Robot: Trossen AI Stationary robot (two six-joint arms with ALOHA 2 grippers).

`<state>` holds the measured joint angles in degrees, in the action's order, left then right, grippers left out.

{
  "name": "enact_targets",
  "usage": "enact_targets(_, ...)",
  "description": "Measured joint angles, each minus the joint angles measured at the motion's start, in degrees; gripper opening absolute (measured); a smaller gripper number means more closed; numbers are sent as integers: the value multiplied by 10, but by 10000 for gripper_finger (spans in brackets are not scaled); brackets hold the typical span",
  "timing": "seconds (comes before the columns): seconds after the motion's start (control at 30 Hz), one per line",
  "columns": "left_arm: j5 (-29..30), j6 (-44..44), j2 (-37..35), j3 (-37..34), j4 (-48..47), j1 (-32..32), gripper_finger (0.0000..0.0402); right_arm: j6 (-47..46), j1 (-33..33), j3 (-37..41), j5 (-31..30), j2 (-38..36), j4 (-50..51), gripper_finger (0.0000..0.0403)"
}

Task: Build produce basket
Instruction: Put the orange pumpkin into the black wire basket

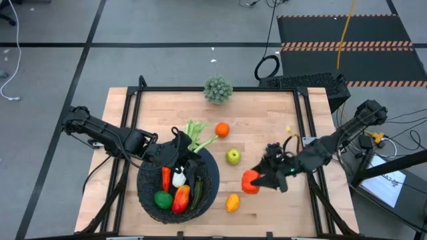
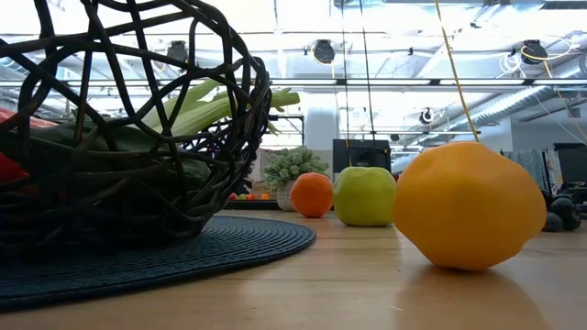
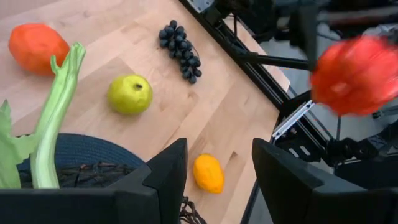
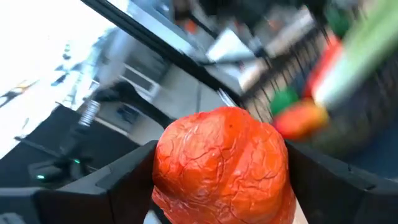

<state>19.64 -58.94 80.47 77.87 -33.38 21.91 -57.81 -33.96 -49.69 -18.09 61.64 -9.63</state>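
Table (image 1: 267,113): light wood w/ dark frame. Basket (image 1: 210,190) sits near front-left, on a dark round mat (image 2: 229,243); inside lie carrot (image 1: 165,177), lime (image 1: 163,199), mango (image 1: 181,199), cucumber (image 1: 197,192); celery (image 1: 198,137) leans out over the far rim. L gripper (image 1: 179,157) hangs over basket's far edge, fingers apart, nothing btwn them. R gripper (image 1: 257,181) is right of basket, raised, clamped on the red bell pepper (image 1: 250,181). Loose on wood: green apple (image 1: 233,157), orange (image 1: 222,129), lemon (image 1: 232,202) near front edge, grapes (image 3: 180,51) beyond the apple.
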Motion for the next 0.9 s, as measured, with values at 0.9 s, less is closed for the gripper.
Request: enact_targets(0.9,19,128,0,0,61,-81,182,727,114,0,-44,-77,-258,314)
